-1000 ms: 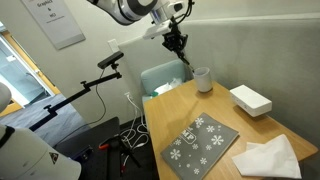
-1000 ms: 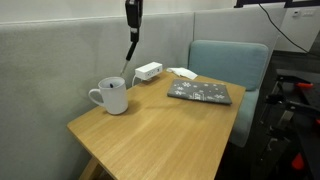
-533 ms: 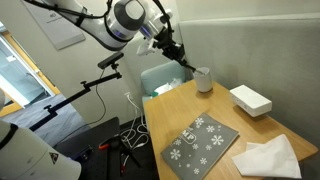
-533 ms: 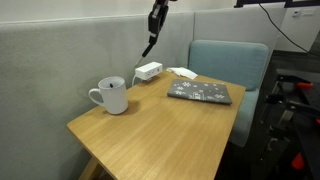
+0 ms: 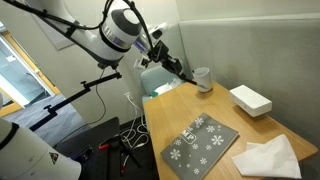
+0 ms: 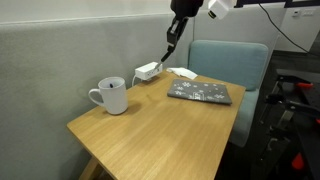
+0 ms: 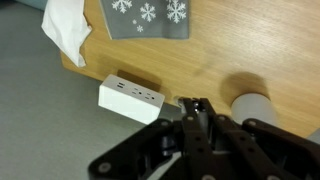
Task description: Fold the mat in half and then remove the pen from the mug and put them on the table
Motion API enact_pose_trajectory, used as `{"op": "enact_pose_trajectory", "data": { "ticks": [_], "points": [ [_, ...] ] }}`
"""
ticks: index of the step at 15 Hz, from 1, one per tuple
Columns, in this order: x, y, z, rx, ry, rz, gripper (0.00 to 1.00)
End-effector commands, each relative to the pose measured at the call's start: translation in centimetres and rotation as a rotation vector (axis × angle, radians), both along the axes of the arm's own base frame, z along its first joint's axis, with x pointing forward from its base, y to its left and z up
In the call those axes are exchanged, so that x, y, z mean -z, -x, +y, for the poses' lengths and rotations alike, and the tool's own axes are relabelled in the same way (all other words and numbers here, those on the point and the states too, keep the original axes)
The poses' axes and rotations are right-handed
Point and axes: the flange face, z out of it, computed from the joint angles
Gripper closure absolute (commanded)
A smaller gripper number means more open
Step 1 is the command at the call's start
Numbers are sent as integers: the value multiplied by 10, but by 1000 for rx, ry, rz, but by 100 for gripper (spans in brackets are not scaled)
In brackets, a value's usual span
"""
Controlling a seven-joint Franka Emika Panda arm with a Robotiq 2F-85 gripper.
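Pale wooden desk [image 6: 165,135] against a grey padded wall, with a teal chair [image 6: 232,58] at one end. The mat [image 5: 200,140] lies flat and folded, snowflake face up. The cloth [image 5: 268,157] is just beside it and the box [image 5: 250,99] sits nearer the wall. The mug [image 6: 113,96] stands upright, well apart from the mat, and nothing shows above its rim. The claw [image 6: 176,31] is high in the air, jaws closed on a thin dark pen [image 6: 169,49], which hangs slanted below it, clear of the mug. Judgement: the fold looks done and the pen is out, so the step in hand is laying the pen on the desk. To do it well, descend over bare wood between mug and mat, away from box and cloth. Bring the tip close to the surface and lean the pen toward flat before opening, so it drops only a little. Keep it off the desk edge, since a round pen may roll. One exterior view shows the pen's full length against the wall, and also the mug's handle. In the opposite exterior view the pen partly merges with the chair behind, but the arm's reach and the mat's pattern read clearly. The wrist view gives the layout from above, box and mug either side below the claw. There the pen is hard to separate from the dark fingers.
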Motion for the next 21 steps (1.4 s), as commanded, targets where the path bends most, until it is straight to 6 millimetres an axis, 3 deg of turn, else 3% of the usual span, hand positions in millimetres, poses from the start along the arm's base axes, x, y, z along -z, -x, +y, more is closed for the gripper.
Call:
{"op": "enact_pose_trajectory", "data": {
  "ticks": [1, 6, 10, 11, 13, 21],
  "points": [
    [27, 8, 4, 25, 15, 42, 97],
    [74, 10, 7, 25, 50, 129, 97],
    [96, 10, 5, 23, 67, 167, 97],
    [99, 9, 4, 21, 70, 171, 64],
    [101, 8, 3, 17, 72, 176, 58],
    [79, 6, 1, -37, 20, 176, 1]
  ]
}}
